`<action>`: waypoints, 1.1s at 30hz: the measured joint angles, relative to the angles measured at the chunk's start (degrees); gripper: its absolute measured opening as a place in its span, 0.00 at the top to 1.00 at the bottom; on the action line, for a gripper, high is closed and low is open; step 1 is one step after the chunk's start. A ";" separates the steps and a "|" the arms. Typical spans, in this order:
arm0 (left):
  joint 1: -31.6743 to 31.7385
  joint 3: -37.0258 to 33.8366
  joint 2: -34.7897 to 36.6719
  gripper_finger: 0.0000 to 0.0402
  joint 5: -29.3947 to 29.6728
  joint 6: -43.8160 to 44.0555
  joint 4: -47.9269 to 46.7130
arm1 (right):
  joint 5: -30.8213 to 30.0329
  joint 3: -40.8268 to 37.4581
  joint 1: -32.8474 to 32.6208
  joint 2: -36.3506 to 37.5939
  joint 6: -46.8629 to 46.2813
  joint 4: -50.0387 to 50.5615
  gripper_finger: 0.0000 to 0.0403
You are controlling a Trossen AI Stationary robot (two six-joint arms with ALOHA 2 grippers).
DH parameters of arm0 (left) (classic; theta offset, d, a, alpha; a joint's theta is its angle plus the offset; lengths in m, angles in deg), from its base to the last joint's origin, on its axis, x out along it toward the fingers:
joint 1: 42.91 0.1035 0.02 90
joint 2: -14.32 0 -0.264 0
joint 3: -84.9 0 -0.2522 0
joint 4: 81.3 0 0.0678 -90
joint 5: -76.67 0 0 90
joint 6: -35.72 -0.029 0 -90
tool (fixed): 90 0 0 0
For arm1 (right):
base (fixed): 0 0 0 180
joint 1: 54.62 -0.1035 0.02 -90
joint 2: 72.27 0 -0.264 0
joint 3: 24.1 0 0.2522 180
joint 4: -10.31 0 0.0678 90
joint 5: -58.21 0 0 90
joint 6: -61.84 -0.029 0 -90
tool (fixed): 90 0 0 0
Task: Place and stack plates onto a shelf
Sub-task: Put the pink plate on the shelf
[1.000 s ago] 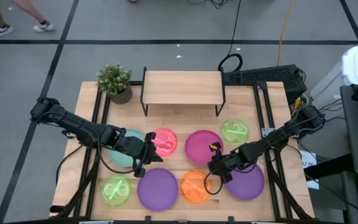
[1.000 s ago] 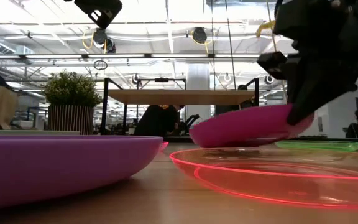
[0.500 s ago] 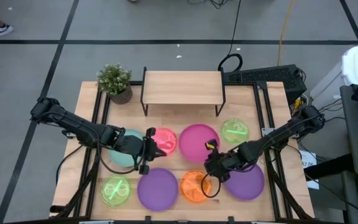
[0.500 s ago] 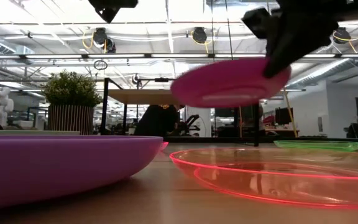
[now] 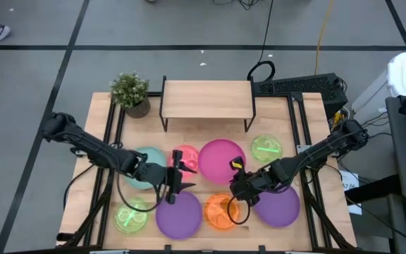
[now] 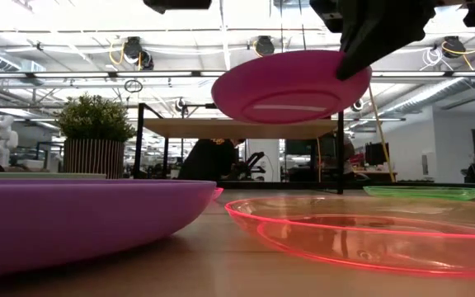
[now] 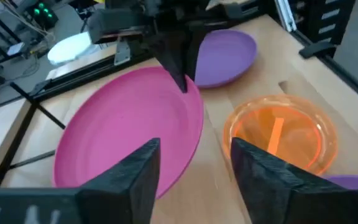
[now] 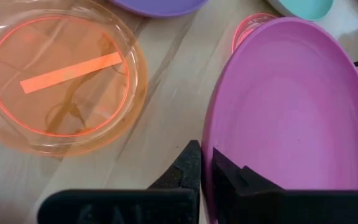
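Note:
My right gripper (image 5: 235, 171) is shut on a large magenta plate (image 5: 221, 156), held in the air over the table's middle, in front of the shelf (image 5: 206, 99). My left gripper (image 5: 183, 178) stands open just left of that plate, between the small pink plate (image 5: 187, 156) and a purple plate (image 5: 178, 214), touching nothing. In the left wrist view the magenta plate (image 7: 129, 130) lies ahead of its spread fingers. The teal plate (image 5: 145, 169), orange plate (image 5: 220, 210), second purple plate (image 5: 279, 204) and two green plates (image 5: 266, 149) (image 5: 130, 215) lie flat on the table. My right gripper pinches the magenta plate's rim (image 8: 211, 142) between its two fingers, at the edge nearest the table's front right. The fingers (image 8: 190, 167) slant down from the right. The plate (image 6: 291, 82) is lifted clear of the table, nearly level, its free side tipped slightly down.
A potted plant (image 5: 130, 92) stands left of the shelf at the back. The shelf's top is bare wood on black legs (image 6: 138, 144). Plates cover most of the table's front half, with little free wood between them. Black rails run along both table sides.
My right gripper has risen with the magenta plate, which has gone from resting by its edge on the table to hanging clear, up at the shelf top's height in the low view. My left gripper has opened, rolled, and moved a little toward the table's near right.

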 joint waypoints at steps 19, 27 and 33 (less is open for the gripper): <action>1.11 0.02 -10.15 0.46 6.04 -21.62 1.49 | 0.25 -0.02 -0.02 0.00 0.31 -2.11 0.99; 2.66 0.02 -12.26 0.47 8.59 -26.51 2.71 | 3.31 -0.04 0.00 0.00 -0.10 -1.99 0.99; 2.74 0.04 -12.22 0.62 4.30 -27.61 2.16 | 3.30 -0.04 0.00 0.02 -0.08 -2.01 0.99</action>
